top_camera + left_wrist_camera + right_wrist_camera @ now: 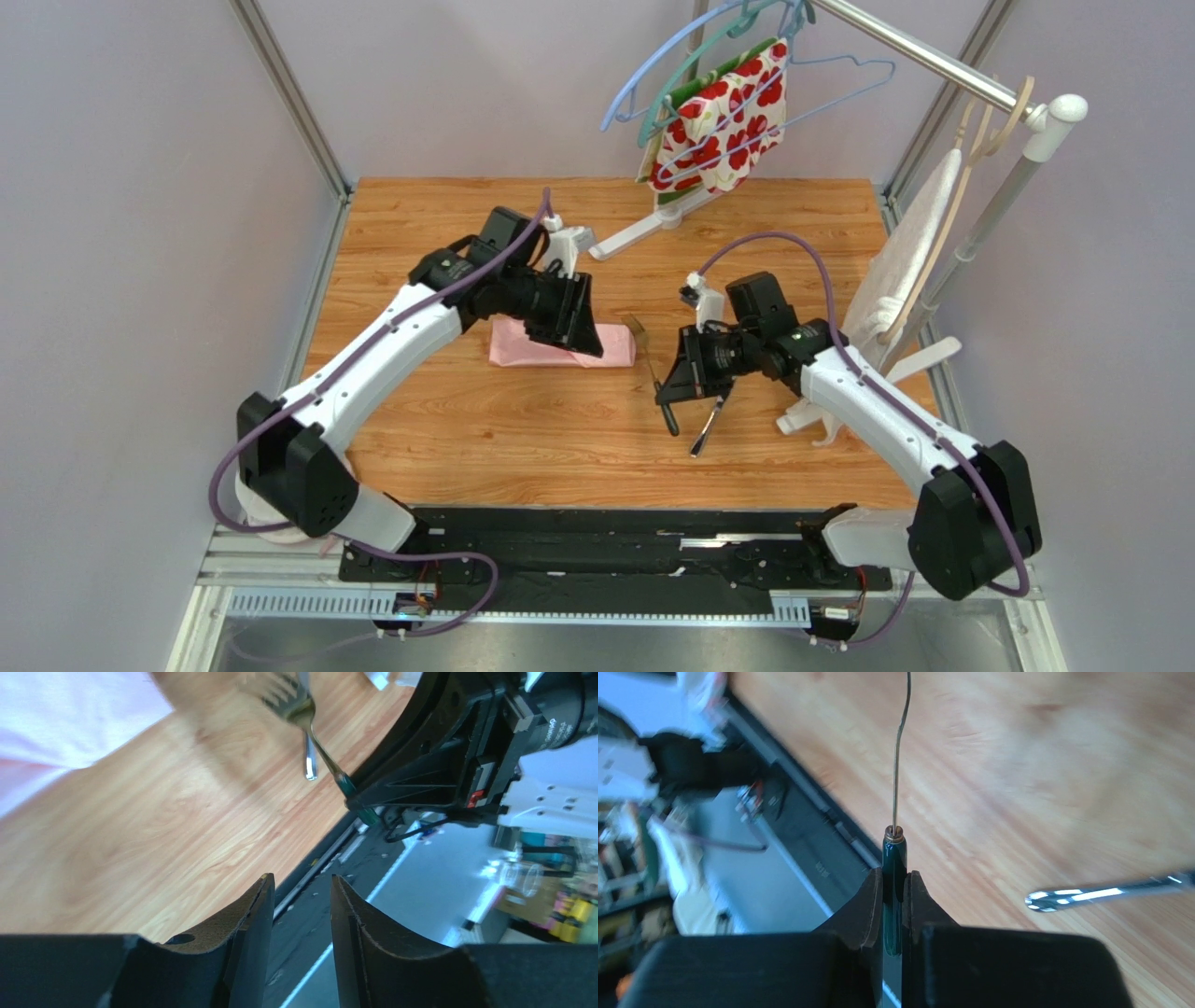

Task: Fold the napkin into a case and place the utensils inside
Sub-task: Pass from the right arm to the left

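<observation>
R claw (895, 878) round fork (894, 851) handle

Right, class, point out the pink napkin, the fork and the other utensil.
pink napkin (613, 345): top view, its bare right end.
fork (295, 703): left wrist view, its head.
other utensil (1102, 894): right wrist view, its shiny shaft.

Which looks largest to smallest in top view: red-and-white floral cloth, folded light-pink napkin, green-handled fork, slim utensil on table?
Red-and-white floral cloth (hangs nearer camera)
folded light-pink napkin, partly hidden
green-handled fork and slim utensil look alike, unranked
</observation>
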Tool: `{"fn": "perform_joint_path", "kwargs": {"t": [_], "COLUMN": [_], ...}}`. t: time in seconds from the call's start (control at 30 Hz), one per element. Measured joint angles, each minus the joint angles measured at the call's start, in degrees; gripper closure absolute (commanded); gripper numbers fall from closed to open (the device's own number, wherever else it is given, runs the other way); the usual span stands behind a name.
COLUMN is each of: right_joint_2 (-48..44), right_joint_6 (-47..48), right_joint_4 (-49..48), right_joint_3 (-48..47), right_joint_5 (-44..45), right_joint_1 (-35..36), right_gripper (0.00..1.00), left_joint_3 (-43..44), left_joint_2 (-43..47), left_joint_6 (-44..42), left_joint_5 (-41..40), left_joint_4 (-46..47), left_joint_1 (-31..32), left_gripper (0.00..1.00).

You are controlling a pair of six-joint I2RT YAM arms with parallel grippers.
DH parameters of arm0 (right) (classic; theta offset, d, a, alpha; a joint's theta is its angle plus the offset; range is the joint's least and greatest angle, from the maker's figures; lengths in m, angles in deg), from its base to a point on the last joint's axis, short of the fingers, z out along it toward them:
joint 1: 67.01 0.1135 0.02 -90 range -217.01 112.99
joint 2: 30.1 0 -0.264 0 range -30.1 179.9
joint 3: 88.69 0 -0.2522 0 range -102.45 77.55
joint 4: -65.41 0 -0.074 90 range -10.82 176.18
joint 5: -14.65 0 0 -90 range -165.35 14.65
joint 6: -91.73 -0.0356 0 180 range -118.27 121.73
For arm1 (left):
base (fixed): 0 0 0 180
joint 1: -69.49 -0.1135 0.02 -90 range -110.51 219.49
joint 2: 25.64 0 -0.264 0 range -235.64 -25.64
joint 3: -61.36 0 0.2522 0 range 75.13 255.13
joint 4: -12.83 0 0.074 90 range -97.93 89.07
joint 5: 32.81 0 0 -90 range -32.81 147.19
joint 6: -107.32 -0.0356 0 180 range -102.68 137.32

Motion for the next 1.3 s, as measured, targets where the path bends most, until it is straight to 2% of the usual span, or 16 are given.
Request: {"fn": "perform_joint_path", "kwargs": {"t": [0.03,0.1,0.23,0.37,0.6,0.97,1.07,1.2,1.23,1.3], "right_joint_2": [1.03,3.41,5.81,6.78,7.19,7.85,7.85,7.85,7.87,8.00], "right_joint_6": [0.55,2.03,3.98,5.16,6.05,6.32,6.32,6.29,6.32,6.14], "right_joint_4": [-0.55,-0.61,-0.59,-0.87,-0.90,-0.90,-0.94,-1.33,-1.44,-1.38], "right_joint_3": [-0.26,-1.03,-2.54,-3.34,-3.34,-3.41,-3.41,-3.41,-3.43,-3.74], "right_joint_5": [-3.28,-10.01,-17.68,-23.02,-27.32,-29.68,-29.86,-30.16,-30.36,-30.56], "right_joint_1": [0.37,1.68,4.59,6.60,8.98,10.84,10.84,10.86,10.88,11.02], "right_gripper": [1.00,1.00,1.00,1.00,1.00,1.00,1.00,1.00,0.99,0.74], "left_joint_3": [0.68,1.31,1.31,0.31,-2.62,-4.96,-5.81,-6.25,-6.32,-6.56], "left_joint_2": [1.62,4.94,9.68,10.80,9.99,9.99,9.94,9.79,9.81,9.90], "left_joint_6": [-1.92,-5.05,-8.76,-11.61,-14.73,-15.04,-15.02,-14.80,-14.75,-14.86], "left_joint_5": [-1.46,-3.87,-4.79,-3.13,2.23,8.81,10.14,11.30,11.21,10.67], "left_joint_4": [-2.40,-6.01,-10.78,-11.63,-11.89,-10.82,-10.51,-10.08,-9.70,-8.90], "left_joint_1": [-0.44,-1.33,-4.04,-5.75,-5.75,-5.77,-5.77,-5.77,-5.77,-5.77], "left_gripper": [0.38,0.34,0.34,0.35,0.37,0.43,0.51,0.88,0.91,1.00]}}
